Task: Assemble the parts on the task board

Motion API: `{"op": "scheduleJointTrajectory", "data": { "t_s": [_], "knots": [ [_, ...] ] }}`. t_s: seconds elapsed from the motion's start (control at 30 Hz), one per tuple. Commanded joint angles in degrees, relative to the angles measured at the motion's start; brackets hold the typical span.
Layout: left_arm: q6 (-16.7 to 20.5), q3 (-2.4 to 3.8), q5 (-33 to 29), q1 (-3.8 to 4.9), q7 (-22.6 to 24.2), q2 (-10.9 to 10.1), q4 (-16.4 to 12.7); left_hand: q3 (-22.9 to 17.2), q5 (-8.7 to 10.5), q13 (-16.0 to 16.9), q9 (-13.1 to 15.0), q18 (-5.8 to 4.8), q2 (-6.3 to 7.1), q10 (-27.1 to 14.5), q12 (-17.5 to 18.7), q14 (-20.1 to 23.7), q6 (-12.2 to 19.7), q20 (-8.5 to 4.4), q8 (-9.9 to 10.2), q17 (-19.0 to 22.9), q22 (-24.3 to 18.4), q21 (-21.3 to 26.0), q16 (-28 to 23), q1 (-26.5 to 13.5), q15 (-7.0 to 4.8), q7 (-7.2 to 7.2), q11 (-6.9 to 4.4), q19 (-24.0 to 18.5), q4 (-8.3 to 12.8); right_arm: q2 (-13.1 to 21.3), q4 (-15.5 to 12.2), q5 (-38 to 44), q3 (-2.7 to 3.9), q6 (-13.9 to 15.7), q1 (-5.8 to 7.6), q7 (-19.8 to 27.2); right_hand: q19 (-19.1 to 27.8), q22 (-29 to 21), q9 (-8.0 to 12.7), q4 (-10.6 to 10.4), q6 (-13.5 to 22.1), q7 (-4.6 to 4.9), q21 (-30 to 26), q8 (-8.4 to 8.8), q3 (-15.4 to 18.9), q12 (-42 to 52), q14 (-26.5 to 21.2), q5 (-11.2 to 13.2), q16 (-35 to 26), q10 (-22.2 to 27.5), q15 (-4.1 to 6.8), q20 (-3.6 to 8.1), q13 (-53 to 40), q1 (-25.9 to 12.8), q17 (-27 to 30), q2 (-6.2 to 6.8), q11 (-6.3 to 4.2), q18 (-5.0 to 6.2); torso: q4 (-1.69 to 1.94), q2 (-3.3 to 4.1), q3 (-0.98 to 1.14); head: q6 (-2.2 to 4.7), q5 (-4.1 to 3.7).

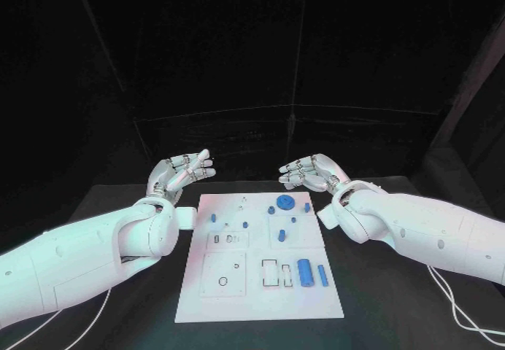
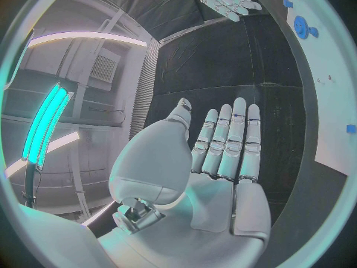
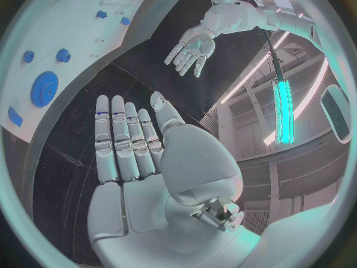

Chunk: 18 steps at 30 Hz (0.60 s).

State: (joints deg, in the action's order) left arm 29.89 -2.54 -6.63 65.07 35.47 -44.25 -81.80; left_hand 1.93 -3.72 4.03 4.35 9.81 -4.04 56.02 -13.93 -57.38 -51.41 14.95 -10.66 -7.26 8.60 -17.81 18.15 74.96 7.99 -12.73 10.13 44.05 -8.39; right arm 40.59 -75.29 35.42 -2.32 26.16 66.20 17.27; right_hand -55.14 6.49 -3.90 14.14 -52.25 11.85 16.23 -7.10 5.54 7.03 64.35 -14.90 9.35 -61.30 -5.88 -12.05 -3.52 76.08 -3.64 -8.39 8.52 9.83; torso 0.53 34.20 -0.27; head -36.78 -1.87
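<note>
Both my hands are empty, fingers apart: left hand [image 1: 181,173] and right hand [image 1: 312,173] hover past the far corners of the task board [image 1: 260,302]. The blue parts [image 1: 305,272] lie on it, well apart from my fingers [image 2: 234,138].

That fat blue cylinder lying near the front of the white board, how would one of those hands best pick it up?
Probably from straight above, by the right hand, which is open and nearer that side. The blue cylinder lies flat on the task board, its long axis running toward the robot, so fingers should pinch across its middle, on its two long sides. A thinner blue pin lies close alongside, leaving little room there.
</note>
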Motion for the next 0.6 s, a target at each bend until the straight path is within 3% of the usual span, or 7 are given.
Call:
{"op": "scheduleJointTrajectory", "data": {
  "t_s": [0.03, 0.2, 0.33, 0.43, 0.6],
  "knots": [
    [-4.5, 0.03, 2.3, 0.09, -0.8, -1.0, -1.6, -0.3, -0.14, 0.1, -0.3, 0.83, 0.01, 2.3, 0.1, -2.5, -1.6, -0.72, 0.4, -0.6, 0.0, -0.3, -0.1, 0.9, -0.72, 0.10, -0.64, 2.1, 1.0, 0.0, 0.1, 10.9, 0.10, -1.2, 0.75, -4.0, -7.4, 1.1, 0.1, 2.6, -6.3, -1.71, 3.9, -0.08, -1.1, -0.5, 8.3, -0.3, 0.1, -8.3, 2.70, 2.97, -0.2, 0.0, -0.1, -0.23, -2.30, 0.73, 0.09, 1.41, -0.16, 0.41, -0.08],
    [-5.9, 0.03, 4.4, 0.13, -1.8, -2.9, -4.3, -0.8, -0.13, 0.1, -0.6, 0.82, 0.08, 5.3, 1.4, -5.8, -3.8, -1.64, 1.4, -1.8, -0.4, -0.2, -1.2, 2.0, -1.65, 0.74, -1.43, 4.9, 2.5, -0.3, 0.2, 20.7, 0.12, -4.1, 2.22, -8.0, -11.0, 2.7, 0.1, 2.6, -7.7, -2.21, 7.6, 0.82, -1.6, -1.7, 12.2, -0.3, -0.1, -10.6, 3.86, 4.54, -0.2, 0.4, -0.1, 0.92, -3.11, 0.64, 0.25, 2.71, -0.34, 0.75, -0.37],
    [-6.7, 0.03, 6.0, 0.25, -2.6, -4.4, -6.7, -1.4, -0.15, 0.0, -0.6, 0.80, 0.29, 6.6, 2.7, -7.9, -4.8, -2.29, 2.4, -2.9, -0.5, -0.5, -1.9, 3.0, -2.25, 1.13, -1.85, 7.1, 3.8, -0.7, 0.3, 29.5, 0.13, -6.4, 3.46, -12.0, -15.2, 5.0, 0.1, 2.5, -8.4, -2.83, 12.1, 1.43, -1.7, -2.2, 22.1, 0.0, 5.6, -11.6, 5.91, 6.88, -0.4, 0.9, -2.6, 2.21, -4.17, 0.74, 0.59, 3.68, -0.57, 1.01, -1.09],
    [-6.9, 0.02, 6.4, 0.33, -3.1, -5.2, -8.3, -1.7, -0.15, -0.1, -0.6, 0.79, 0.44, 7.0, 3.3, -8.5, -5.1, -2.48, 2.8, -3.3, -0.5, -0.6, -2.2, 3.2, -2.43, 1.22, -1.98, 7.8, 4.3, -1.0, 0.2, 34.8, 0.13, -7.5, 4.10, -14.5, -16.2, 7.4, 0.1, 2.4, -8.7, -3.07, 16.1, 2.51, -1.9, -3.0, 22.1, 0.2, 14.5, -11.3, 6.38, 7.83, -0.3, 0.8, -7.7, 2.87, -4.02, 0.38, 0.79, 4.46, -0.69, 1.30, -1.10],
    [-7.1, 0.01, 6.6, 0.37, -3.2, -5.8, -10.8, -1.6, -0.10, -0.1, -0.7, 0.72, 0.77, 6.9, 4.3, -8.9, -5.0, -2.57, 3.6, -3.9, -0.6, -0.6, -2.8, 2.7, -2.35, 0.75, -1.66, 8.5, 4.4, -1.8, 0.1, 46.3, 0.16, -11.1, 5.09, -20.1, -16.3, 11.0, 0.1, 2.5, -8.7, -2.93, 22.1, 3.31, -3.1, -2.9, 22.1, -0.6, 23.8, -9.2, 6.55, 8.02, -0.3, 0.9, -13.5, 3.89, -4.18, 0.38, 1.21, 5.47, -0.83, 1.41, -1.44]
  ]
}}
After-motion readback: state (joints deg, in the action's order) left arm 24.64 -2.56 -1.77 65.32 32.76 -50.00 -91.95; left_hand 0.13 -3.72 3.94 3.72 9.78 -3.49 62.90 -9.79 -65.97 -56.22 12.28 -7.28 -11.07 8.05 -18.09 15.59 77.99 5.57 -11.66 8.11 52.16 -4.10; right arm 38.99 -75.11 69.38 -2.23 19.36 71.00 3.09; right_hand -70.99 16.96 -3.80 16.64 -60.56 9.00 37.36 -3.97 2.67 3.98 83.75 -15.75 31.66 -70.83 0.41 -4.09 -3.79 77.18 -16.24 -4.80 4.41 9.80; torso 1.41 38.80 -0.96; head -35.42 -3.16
